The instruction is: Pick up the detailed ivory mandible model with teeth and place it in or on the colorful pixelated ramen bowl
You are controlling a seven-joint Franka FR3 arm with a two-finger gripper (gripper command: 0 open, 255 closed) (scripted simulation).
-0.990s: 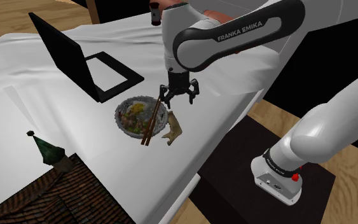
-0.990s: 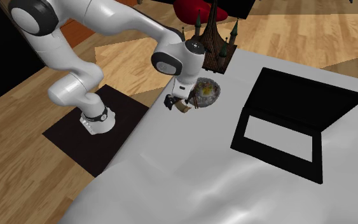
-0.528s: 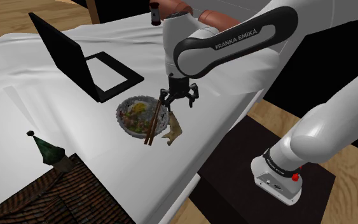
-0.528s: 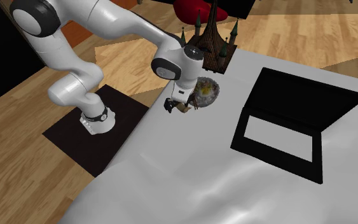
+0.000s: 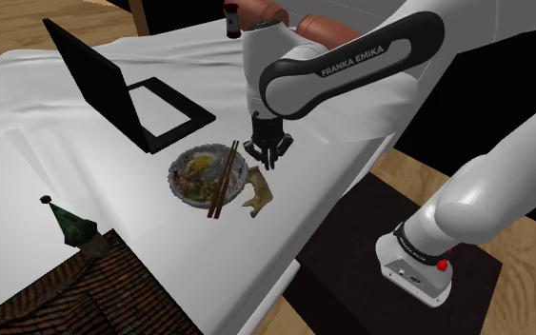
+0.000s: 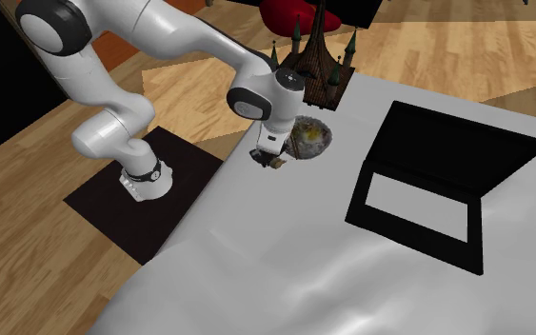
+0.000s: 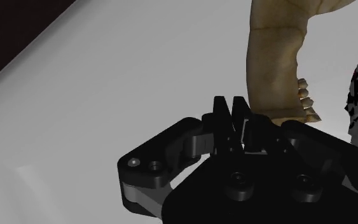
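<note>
The tan mandible with teeth (image 5: 257,193) lies on the white cloth, touching the shoulder view's right side of the colourful ramen bowl (image 5: 197,175). Brown chopsticks (image 5: 223,179) rest across the bowl. My black gripper (image 5: 266,158) hangs just above the jaw bone's far end, fingers shut. In the wrist view the fingertips (image 7: 231,113) meet with nothing between them. The mandible (image 7: 274,60) stands right beside them, apparently not clasped. The second exterior view has the gripper (image 6: 265,155) next to the bowl (image 6: 310,136), over the mandible (image 6: 277,163).
An open black laptop (image 5: 128,95) sits behind the bowl. A dark roofed model building (image 5: 80,276) stands at the shoulder view's lower left. The table's edge (image 5: 304,238) runs close past the mandible, with the arm's stand (image 5: 418,257) beyond it.
The fingers have gone from open to shut and the hand has dropped a little toward the mandible. The bowl and chopsticks have shifted slightly to the shoulder view's left.
</note>
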